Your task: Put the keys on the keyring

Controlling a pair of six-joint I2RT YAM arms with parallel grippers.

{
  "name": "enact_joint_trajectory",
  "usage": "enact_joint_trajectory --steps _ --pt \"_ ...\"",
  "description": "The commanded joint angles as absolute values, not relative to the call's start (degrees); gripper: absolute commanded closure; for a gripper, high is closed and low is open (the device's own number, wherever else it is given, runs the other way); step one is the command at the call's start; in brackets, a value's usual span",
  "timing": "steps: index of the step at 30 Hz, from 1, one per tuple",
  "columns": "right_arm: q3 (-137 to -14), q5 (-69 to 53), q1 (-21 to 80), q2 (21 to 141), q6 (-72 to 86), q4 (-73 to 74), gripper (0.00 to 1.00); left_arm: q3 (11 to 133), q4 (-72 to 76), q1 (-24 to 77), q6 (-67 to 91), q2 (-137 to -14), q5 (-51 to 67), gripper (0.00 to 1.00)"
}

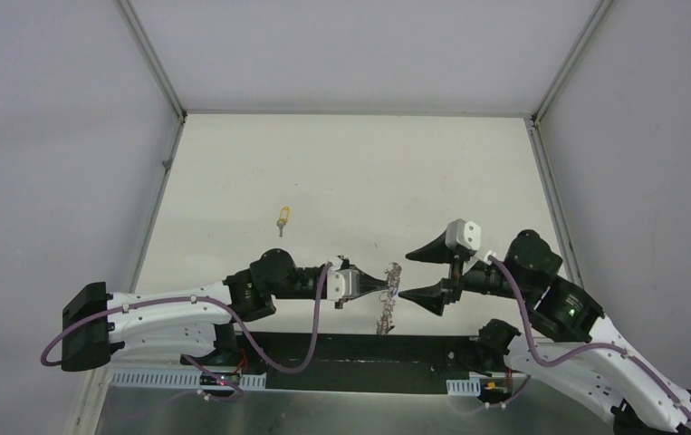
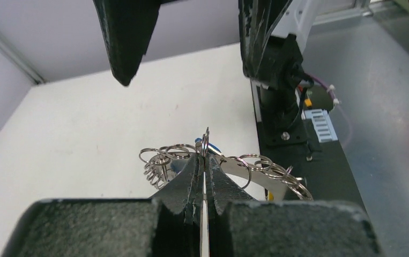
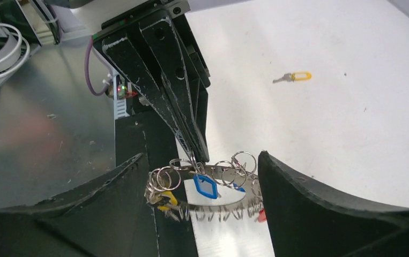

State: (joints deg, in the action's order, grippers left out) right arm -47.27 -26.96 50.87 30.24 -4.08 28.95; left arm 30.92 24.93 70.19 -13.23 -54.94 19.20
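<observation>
My left gripper (image 1: 394, 288) is shut on the keyring (image 1: 387, 304), a floppy band of small wire rings that hangs in the air near the table's front edge. In the left wrist view the fingertips (image 2: 198, 163) pinch one upright ring of the keyring (image 2: 164, 156). Keys with a blue head (image 3: 206, 186), a yellow head (image 3: 169, 198) and a red head (image 3: 261, 215) hang from the keyring (image 3: 229, 206). My right gripper (image 1: 406, 275) is open, with one finger on each side of the ring and touching nothing. A loose yellow-headed key (image 1: 283, 218) (image 3: 293, 77) lies flat on the table, far from both grippers.
A black base strip (image 1: 359, 349) and a metal plate (image 1: 323, 408) run along the near edge, below the hanging ring. Grey walls (image 1: 52, 136) close in the white table (image 1: 350, 172) on the left, right and back.
</observation>
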Motion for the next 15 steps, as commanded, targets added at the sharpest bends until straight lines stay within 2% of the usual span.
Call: enact_joint_trajectory --steps 1,7,11,15 --pt "-45.0 -30.1 50.8 27.5 -3.2 20.3 0.25 31.5 38.1 70.6 -15.7 -53.7 24.2 1.0" --pt "-44.8 -35.1 50.9 29.1 -5.2 20.7 0.46 31.5 40.3 70.7 -17.0 -53.7 27.4 1.0" --pt "-44.5 -36.8 50.9 29.9 -5.8 20.0 0.67 31.7 40.6 70.7 -16.8 -53.7 28.2 1.0" --pt "-44.1 -37.8 50.9 30.3 -6.2 19.3 0.72 32.0 40.1 70.7 -16.6 -53.5 28.2 1.0"
